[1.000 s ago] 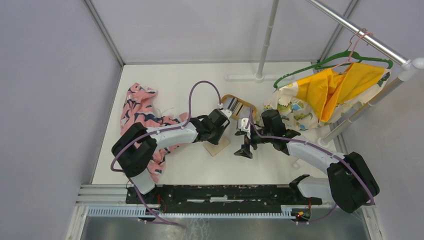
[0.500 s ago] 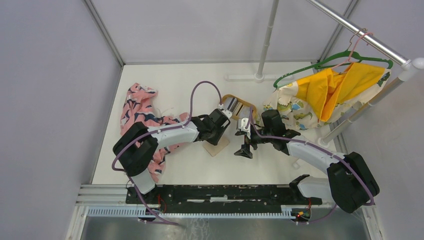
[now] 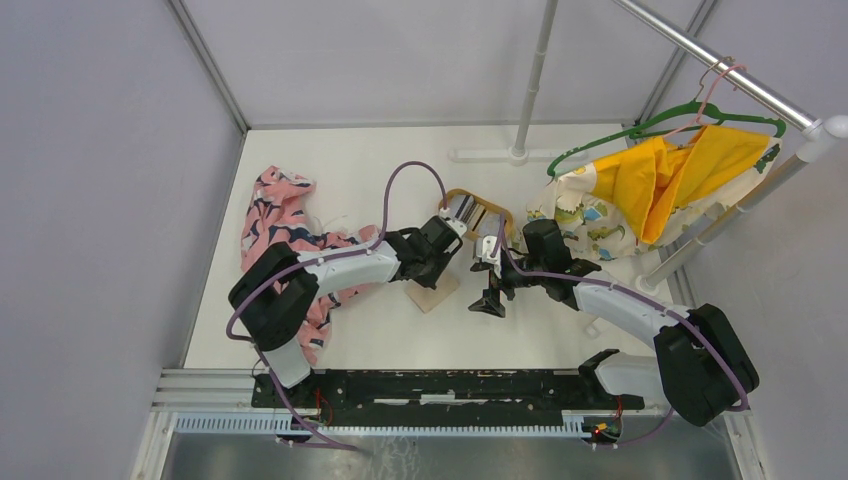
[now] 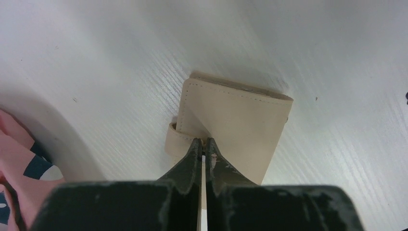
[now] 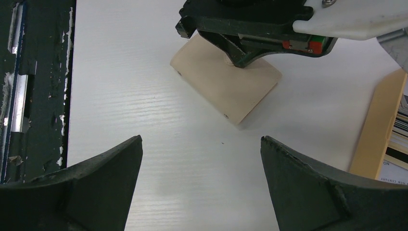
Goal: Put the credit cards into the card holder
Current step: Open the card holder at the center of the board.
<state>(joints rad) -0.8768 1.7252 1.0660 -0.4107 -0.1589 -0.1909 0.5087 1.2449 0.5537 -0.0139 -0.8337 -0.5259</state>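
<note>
The card holder point(image 4: 235, 115) lies closed and flat on the white, faintly wood-grained desk point(image 4: 96, 72), at the centre of the left wrist view. It is a tan, matte, leather-like rectangle with rounded corners and a line of stitching along its upper edge. A small tab point(image 4: 172, 131) wraps its left edge.

The left hand point(image 4: 202, 143) enters from the bottom of that frame. Its two black, scuffed fingers are pressed together with only a hairline between them. The tips touch the holder's lower part just right of the tab; whether any leather is nipped between them cannot be told.

In the right wrist view the right hand point(image 5: 201, 140) has its broad, dark, wedge-shaped fingers spread wide apart at the lower corners, holding nothing. The holder sits in the upper middle of that frame.

In the overhead view the credit cards point(image 3: 462, 212), thin silvery and dark slips, sit in an oval wooden-rimmed tray point(image 3: 478, 193) just above and right of the holder. A crumpled pink cloth point(image 3: 285, 225) with navy patches lies at centre left.
</note>
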